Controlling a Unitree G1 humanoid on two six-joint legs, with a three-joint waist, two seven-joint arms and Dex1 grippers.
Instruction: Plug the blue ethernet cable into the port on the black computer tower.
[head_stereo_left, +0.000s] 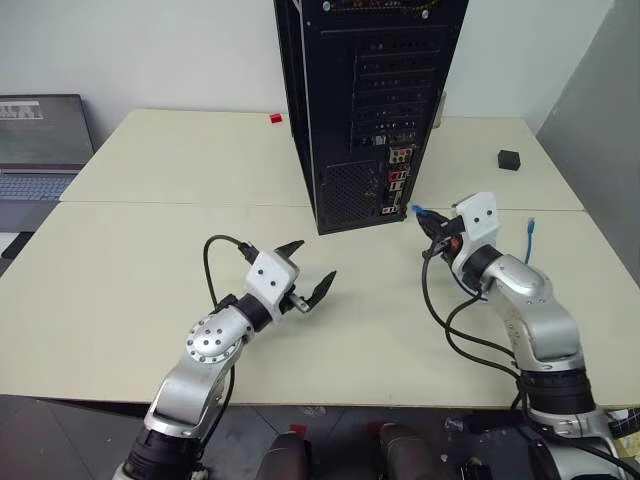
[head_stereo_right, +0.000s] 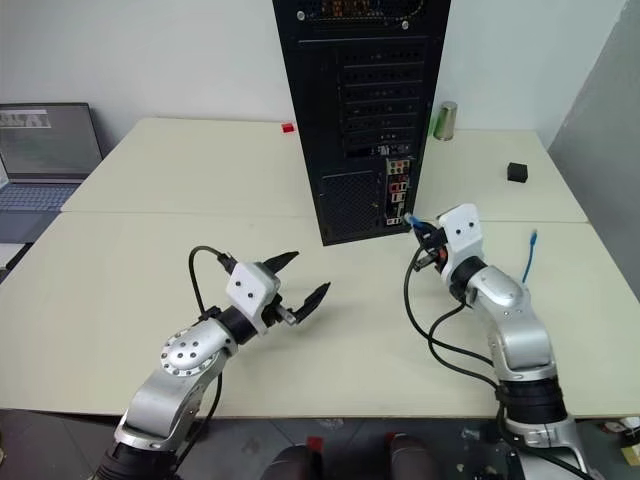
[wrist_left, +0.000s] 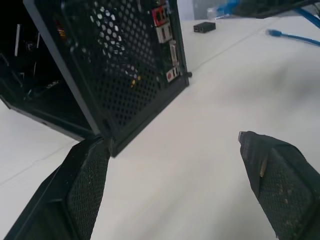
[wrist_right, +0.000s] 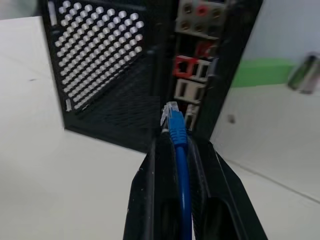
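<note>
Your right gripper (wrist_right: 175, 145) pinches the thin, glossy blue ethernet cable (wrist_right: 179, 150), its clear plug just short of the port (wrist_right: 192, 114) panel low on the black computer tower (head_stereo_left: 370, 100), a perforated metal box. Your left gripper (head_stereo_left: 311, 268) hangs spread above the matte cream worktop (head_stereo_left: 130, 260), in front of the tower.

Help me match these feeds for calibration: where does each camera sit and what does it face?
Left and right eye views: head-mounted, looking down over both arms at the black computer tower on the table.
Left wrist view: along the open left end effector toward the tower's base.
Right wrist view: along the right end effector, shut on the blue ethernet cable, facing the connector panel.
Shared: tower, cable.
</note>
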